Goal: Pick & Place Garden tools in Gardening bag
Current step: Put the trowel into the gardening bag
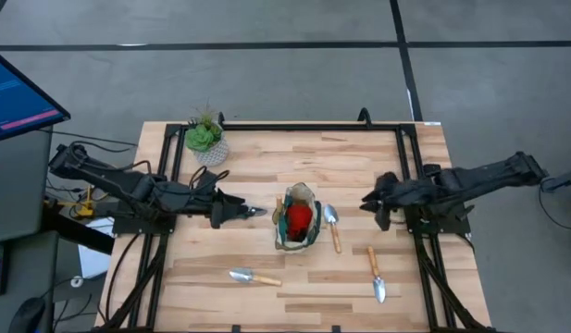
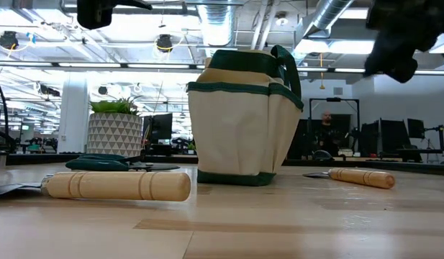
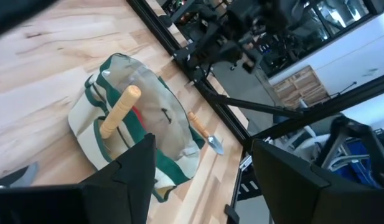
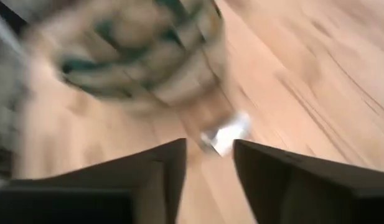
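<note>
The olive-and-beige gardening bag (image 1: 297, 222) stands upright mid-table, with a wooden trowel handle (image 3: 120, 111) sticking out of it and a red item (image 1: 298, 216) inside. One trowel (image 1: 332, 226) lies just right of the bag. Another trowel (image 1: 254, 276) lies near the front, and a third (image 1: 375, 274) lies at the front right. Dark-handled shears (image 2: 99, 163) lie flat on the table left of the bag. My left gripper (image 3: 204, 180) is open and empty, raised left of the bag. My right gripper (image 4: 209, 168) is open and empty, raised right of the bag, to the right of the nearby trowel.
A green plant in a whitish pot (image 1: 206, 141) stands at the far left of the table. Dark frame rails (image 1: 410, 166) run along the table's sides. Bare wood (image 1: 313, 157) lies between the bag and the far edge.
</note>
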### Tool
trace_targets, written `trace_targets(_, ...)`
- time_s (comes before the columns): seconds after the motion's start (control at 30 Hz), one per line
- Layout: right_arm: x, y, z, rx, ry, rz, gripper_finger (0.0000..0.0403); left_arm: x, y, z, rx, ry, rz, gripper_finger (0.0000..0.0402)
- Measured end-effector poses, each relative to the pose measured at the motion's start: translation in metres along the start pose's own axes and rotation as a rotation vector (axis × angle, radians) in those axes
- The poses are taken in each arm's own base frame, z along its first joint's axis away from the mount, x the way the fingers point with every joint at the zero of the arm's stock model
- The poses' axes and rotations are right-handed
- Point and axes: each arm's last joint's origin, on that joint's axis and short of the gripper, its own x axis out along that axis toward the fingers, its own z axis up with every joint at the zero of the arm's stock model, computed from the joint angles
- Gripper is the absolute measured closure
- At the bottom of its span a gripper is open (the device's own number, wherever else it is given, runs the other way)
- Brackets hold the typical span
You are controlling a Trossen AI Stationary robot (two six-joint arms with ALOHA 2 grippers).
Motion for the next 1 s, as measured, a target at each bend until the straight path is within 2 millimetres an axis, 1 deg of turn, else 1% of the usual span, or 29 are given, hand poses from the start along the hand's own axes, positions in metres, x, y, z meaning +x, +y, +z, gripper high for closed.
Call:
trace_targets(0.07, 0.007, 0.006, 0.004, -0.029, 0.100, -0.058, 0.0230, 0.000, 0.000, 0.000, 0.001, 0.000, 0.001, 0.0183)
trace_targets(0.13, 0.016, 0.010, 0.003, -0.043, 0.220, -0.108, 0.0197, 0.000, 0.000, 0.000, 0.002, 0.001, 0.001, 0.0183)
trace_targets(0.23, 0.030, 0.015, 0.004, 0.023, 0.371, -0.174, 0.0163, 0.000, 0.001, 0.000, 0.003, 0.002, 0.004, 0.0183)
trace_targets(0.3, 0.038, 0.016, -0.001, 0.117, 0.482, -0.239, 0.0154, 0.000, 0.001, -0.001, 0.006, 0.005, 0.008, 0.0183)
trace_targets(0.37, 0.046, 0.020, -0.005, 0.204, 0.550, -0.268, 0.0153, 0.000, 0.002, -0.001, 0.013, 0.012, 0.020, 0.0183)
trace_targets(0.43, 0.051, 0.025, -0.011, 0.255, 0.599, -0.284, 0.0155, 0.000, 0.004, -0.002, 0.021, 0.019, 0.034, 0.0183)
trace_targets(0.53, 0.056, 0.031, -0.017, 0.284, 0.623, -0.309, 0.0158, 0.000, 0.005, -0.003, 0.028, 0.026, 0.046, 0.0183)
trace_targets(0.63, 0.056, 0.036, -0.022, 0.268, 0.633, -0.308, 0.0158, 0.000, 0.005, -0.003, 0.029, 0.029, 0.048, 0.0183)
trace_targets(0.73, 0.050, 0.039, -0.023, 0.224, 0.630, -0.271, 0.0158, 0.000, 0.005, -0.004, 0.023, 0.038, 0.043, 0.0183)
trace_targets(0.9, 0.033, 0.047, -0.029, -0.027, 0.634, -0.123, 0.0158, 0.000, 0.005, -0.004, 0.021, 0.040, 0.042, 0.0183)
trace_targets(1.0, 0.027, 0.051, -0.032, -0.111, 0.636, -0.075, 0.0159, 0.000, 0.006, -0.003, 0.018, 0.022, 0.054, 0.0183)
